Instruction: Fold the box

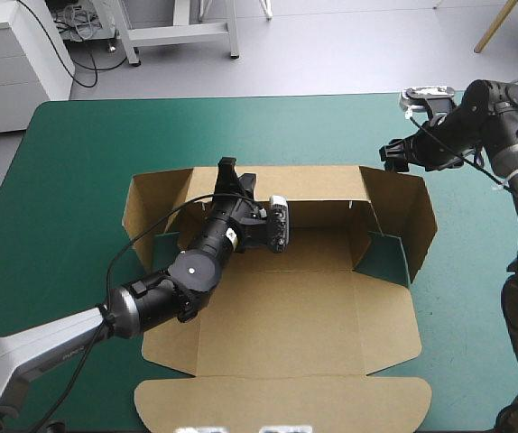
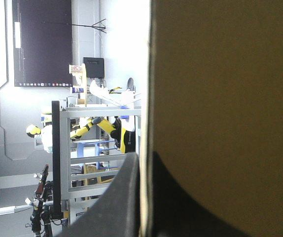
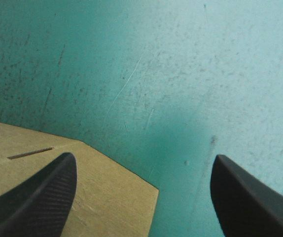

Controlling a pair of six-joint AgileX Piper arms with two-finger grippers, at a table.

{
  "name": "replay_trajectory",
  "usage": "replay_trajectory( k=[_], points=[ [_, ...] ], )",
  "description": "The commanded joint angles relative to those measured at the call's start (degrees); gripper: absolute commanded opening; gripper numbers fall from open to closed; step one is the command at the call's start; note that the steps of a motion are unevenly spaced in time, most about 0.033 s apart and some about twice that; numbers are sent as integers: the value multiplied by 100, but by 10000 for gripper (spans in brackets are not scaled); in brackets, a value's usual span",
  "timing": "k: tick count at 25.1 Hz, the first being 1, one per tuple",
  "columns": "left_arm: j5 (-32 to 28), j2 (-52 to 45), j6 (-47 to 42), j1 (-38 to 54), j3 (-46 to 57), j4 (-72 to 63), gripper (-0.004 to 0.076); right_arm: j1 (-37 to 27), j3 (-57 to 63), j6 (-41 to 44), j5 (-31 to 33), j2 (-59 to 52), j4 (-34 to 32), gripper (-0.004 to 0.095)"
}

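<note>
- Box (image 1: 277,316): brown cut board, part-formed, in the middle of the teal-green cover (image 1: 78,153). The far wall (image 1: 322,185) stands raised. The left and right end panels are tilted up, with cover showing through the gaps at their inner flaps. The floor and lid lie flat, and the lid's rounded flap reaches toward the table's near edge.
- Left gripper (image 1: 226,170): at the top edge of the far wall, toward its left part, the arm reaching in over the box floor from the near left. In the left wrist view the black fingers (image 2: 124,197) are all but together, clamped on the board's edge.
- Right gripper (image 1: 393,153): over the far right of the table, just beside the box's far right corner. In the right wrist view its fingers (image 3: 43,197) stand wide apart, nothing between them. Bare cover lies beneath, and a board corner with a short slit (image 3: 30,153) lies under one finger.
</note>
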Motion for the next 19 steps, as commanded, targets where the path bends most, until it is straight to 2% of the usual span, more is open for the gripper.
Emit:
replay_trajectory(
  k=[1, 8, 11, 15, 19],
  points=[
    [102, -225, -65, -9, -205, 589, -10, -50, -32, -82, -51, -359, 147, 698],
    [118, -225, 11, -9, -205, 589, -10, -50, 735, -166, -118, -756, 293, 698],
    [117, -225, 11, -9, -205, 589, -10, -50, 1327, -189, -580, -1165, 395, 698],
    [117, -225, 11, -9, -205, 589, -10, -50, 1849, -233, -838, -1531, 449, 698],
    [117, -225, 11, -9, -205, 570, -10, -50, 2695, -955, -1124, -1968, 889, 698]
  ],
)
